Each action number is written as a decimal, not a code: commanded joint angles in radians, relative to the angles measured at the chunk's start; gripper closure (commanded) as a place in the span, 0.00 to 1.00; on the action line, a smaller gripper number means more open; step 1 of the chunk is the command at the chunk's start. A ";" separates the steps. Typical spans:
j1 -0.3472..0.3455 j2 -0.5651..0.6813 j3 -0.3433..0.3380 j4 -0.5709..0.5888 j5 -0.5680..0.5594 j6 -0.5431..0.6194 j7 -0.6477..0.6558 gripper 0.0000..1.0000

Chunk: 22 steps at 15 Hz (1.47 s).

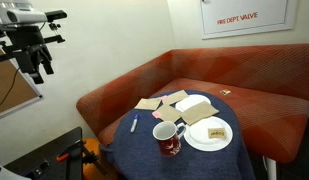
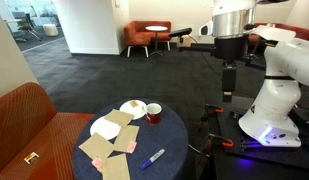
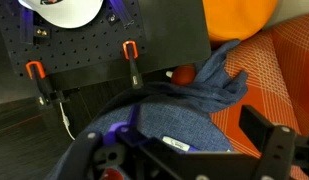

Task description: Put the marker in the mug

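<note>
Gripper: hung high beside the table, arm upright, pointing straight down, jaws apart, empty. Marker: lay flat on that table, well below, toward 7 o'clock. Mug: stood upright, 12 o'clock of marker.

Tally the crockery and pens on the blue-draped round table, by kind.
Dark red mug with white handle: 1
White round plates: 2
Pale blue-white marker: 1
Total: 4
</note>
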 commanded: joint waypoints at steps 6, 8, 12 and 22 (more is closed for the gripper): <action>-0.012 -0.001 0.010 0.002 0.006 -0.004 -0.007 0.00; -0.016 0.009 0.011 0.000 0.000 0.007 -0.013 0.00; -0.014 0.069 0.005 0.008 -0.034 0.055 -0.091 0.00; 0.018 0.281 -0.046 0.010 -0.170 0.361 -0.421 0.00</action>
